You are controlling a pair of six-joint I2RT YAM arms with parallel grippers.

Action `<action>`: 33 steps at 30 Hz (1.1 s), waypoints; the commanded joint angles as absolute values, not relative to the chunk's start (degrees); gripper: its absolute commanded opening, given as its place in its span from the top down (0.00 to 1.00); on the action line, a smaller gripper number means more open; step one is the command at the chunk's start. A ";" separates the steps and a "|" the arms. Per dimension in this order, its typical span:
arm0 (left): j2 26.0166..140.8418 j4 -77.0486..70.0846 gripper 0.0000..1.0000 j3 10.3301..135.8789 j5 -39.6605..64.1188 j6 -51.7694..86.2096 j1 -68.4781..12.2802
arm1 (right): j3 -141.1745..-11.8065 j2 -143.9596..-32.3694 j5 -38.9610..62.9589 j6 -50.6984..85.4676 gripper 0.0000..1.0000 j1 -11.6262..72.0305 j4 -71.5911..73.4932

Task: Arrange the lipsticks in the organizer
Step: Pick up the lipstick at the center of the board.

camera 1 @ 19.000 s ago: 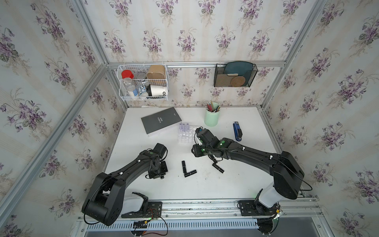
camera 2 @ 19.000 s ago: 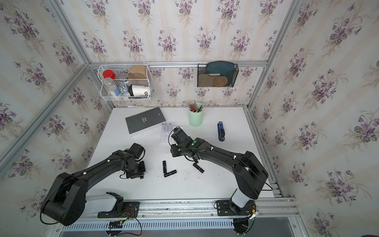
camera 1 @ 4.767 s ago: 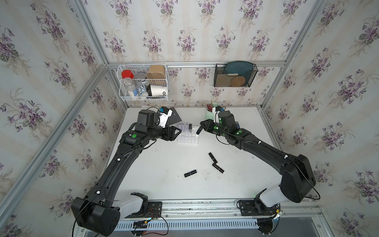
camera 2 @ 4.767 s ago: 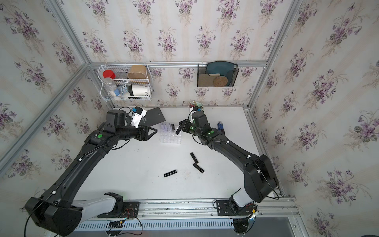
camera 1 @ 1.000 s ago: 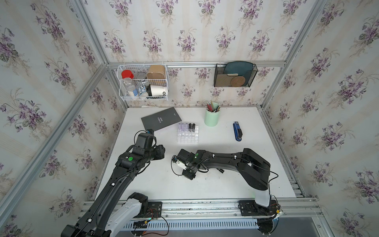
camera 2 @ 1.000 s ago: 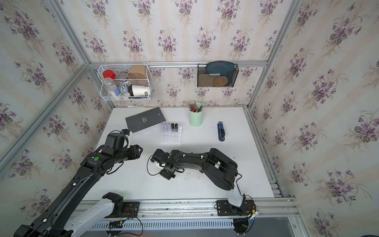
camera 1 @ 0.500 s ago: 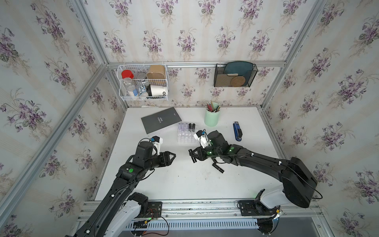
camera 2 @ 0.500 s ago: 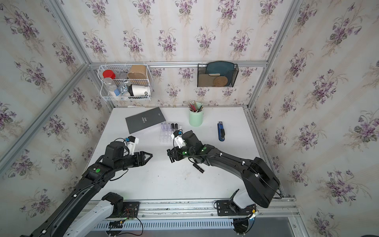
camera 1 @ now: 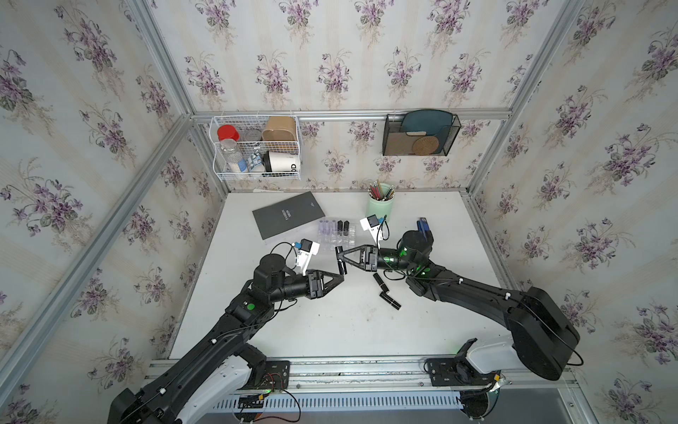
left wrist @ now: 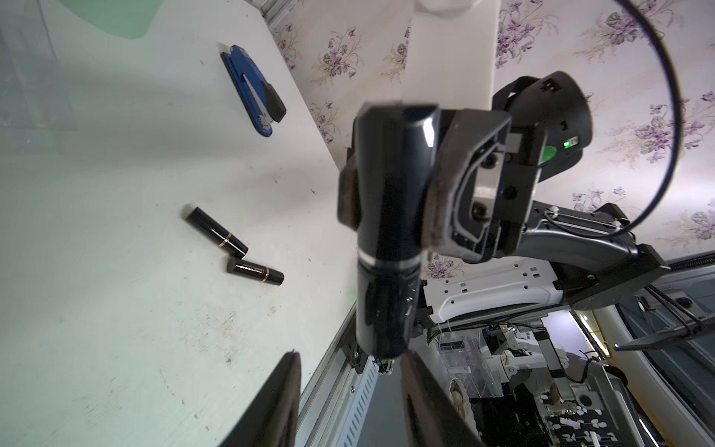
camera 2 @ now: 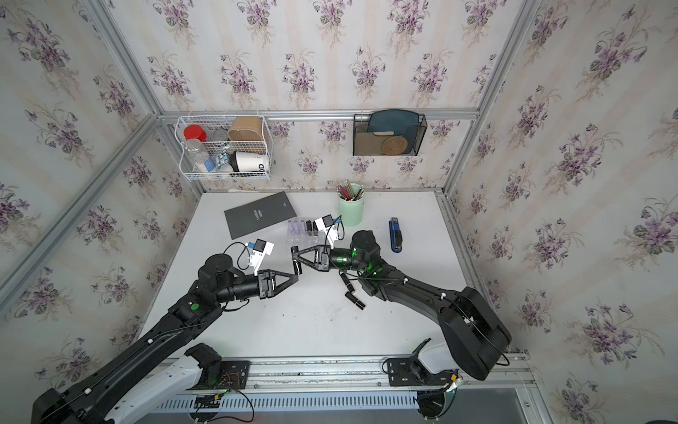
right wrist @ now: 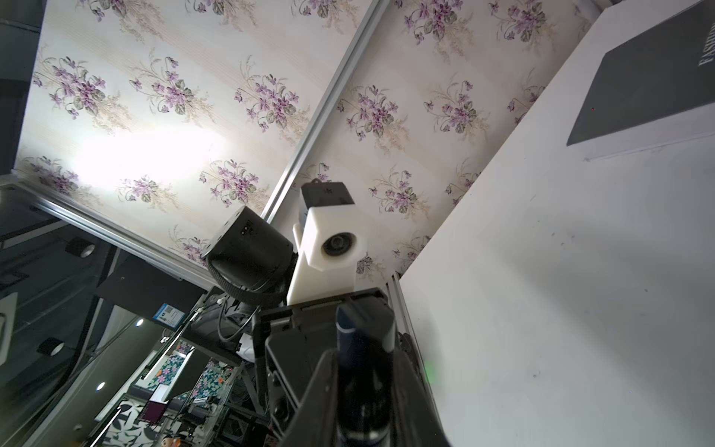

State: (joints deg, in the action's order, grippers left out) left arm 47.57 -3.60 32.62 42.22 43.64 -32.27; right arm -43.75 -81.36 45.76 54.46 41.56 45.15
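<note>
- Clear acrylic organizer [camera 1: 336, 238], in both top views: three lilac lipsticks [camera 1: 327, 228] and two black lipsticks [camera 1: 342, 227] stand in it, so five of the eight look done.
- Same views: the right gripper [camera 1: 341, 257] pinches a held lipstick [camera 1: 342, 266] at 6 o'clock from the organizer. The left gripper [camera 1: 343, 278] is spread at its lower end. Two loose lipsticks [camera 1: 380, 282] lie on the table [camera 1: 330, 330] at 4 o'clock.
- Left wrist: the left fingers [left wrist: 278, 398] flank the held lipstick's end without touching it.
- Right wrist: the right fingers [right wrist: 315, 398] clamp it. Three are left to place, I judge.
</note>
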 commanded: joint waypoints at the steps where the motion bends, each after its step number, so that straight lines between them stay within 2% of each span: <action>1: 48.87 -9.13 0.55 34.07 43.89 42.81 -32.26 | -43.41 -81.52 47.56 57.14 0.87 41.57 50.90; 5: 52.07 -10.33 0.61 36.11 44.95 41.50 -33.08 | -42.93 -82.18 47.55 58.16 0.87 41.56 53.09; 10: 55.03 -9.24 0.74 38.08 45.20 38.54 -34.50 | -42.33 -82.97 46.85 60.64 0.87 41.56 56.27; 12: 55.19 -8.74 0.85 38.51 45.33 37.60 -34.63 | -42.14 -82.91 46.60 61.17 0.86 41.57 56.61; 13: 55.19 -7.97 0.97 38.84 45.11 36.90 -34.63 | -42.15 -82.84 46.25 61.39 0.84 41.57 56.50; 14: 55.01 -6.56 1.00 39.23 44.38 35.76 -34.63 | -42.28 -82.73 45.97 61.48 0.80 41.50 55.83; 17: 54.50 0.82 1.00 40.85 39.11 29.88 -34.63 | -44.17 -82.16 43.95 61.50 0.50 41.04 47.29; 18: 54.60 4.12 1.00 41.84 36.54 27.15 -34.67 | -45.74 -82.06 42.47 60.65 0.43 40.78 41.13; 19: 55.11 7.81 1.00 43.17 33.19 23.90 -34.82 | -48.06 -81.88 40.33 58.69 0.41 40.56 32.59; 22: 57.59 16.93 1.00 47.03 22.96 16.05 -36.55 | -58.24 -82.68 28.01 43.92 0.41 42.06 1.72; 24: 58.52 18.51 1.00 48.07 18.69 13.41 -37.47 | -65.83 -84.16 19.40 37.54 0.42 45.07 -10.67; 29: 58.86 17.51 1.00 48.89 17.02 12.10 -37.62 | -68.51 -83.98 16.33 37.20 0.54 46.25 -13.10; 33: 58.43 17.83 1.00 48.80 15.21 11.61 -37.62 | -68.85 -83.41 15.00 36.55 0.57 46.40 -12.86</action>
